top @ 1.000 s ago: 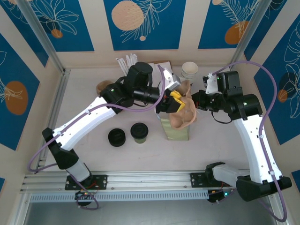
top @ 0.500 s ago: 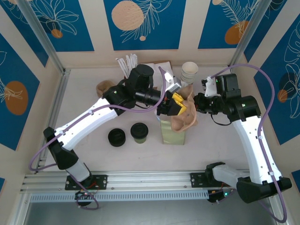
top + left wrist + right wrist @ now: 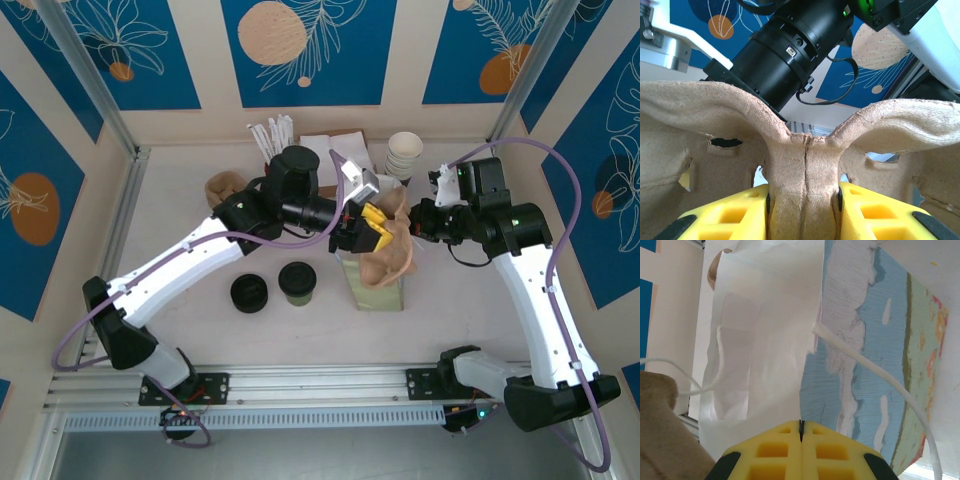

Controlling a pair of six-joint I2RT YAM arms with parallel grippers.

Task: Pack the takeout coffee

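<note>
The takeout coffee, a small olive-green cup with a black domed lid, stands on the table in front of the left arm, apart from both grippers. My left gripper grips the centre rib of a brown pulp cup carrier, holding it over the mouth of the paper bag. In the left wrist view, the yellow fingers press the carrier rib from both sides. My right gripper is shut on the bag's rim, where white inside meets blue print; its fingertips are pressed together.
An all-black round lid lies just left of the coffee. At the back stand stacked white paper cups, white sticks and napkins. A brown pulp piece lies behind the left arm. Walls close in on three sides.
The left arm has shifted a little, and the carrier has moved slightly toward the front over the bag. The right gripper has kept its hold on the bag rim.
</note>
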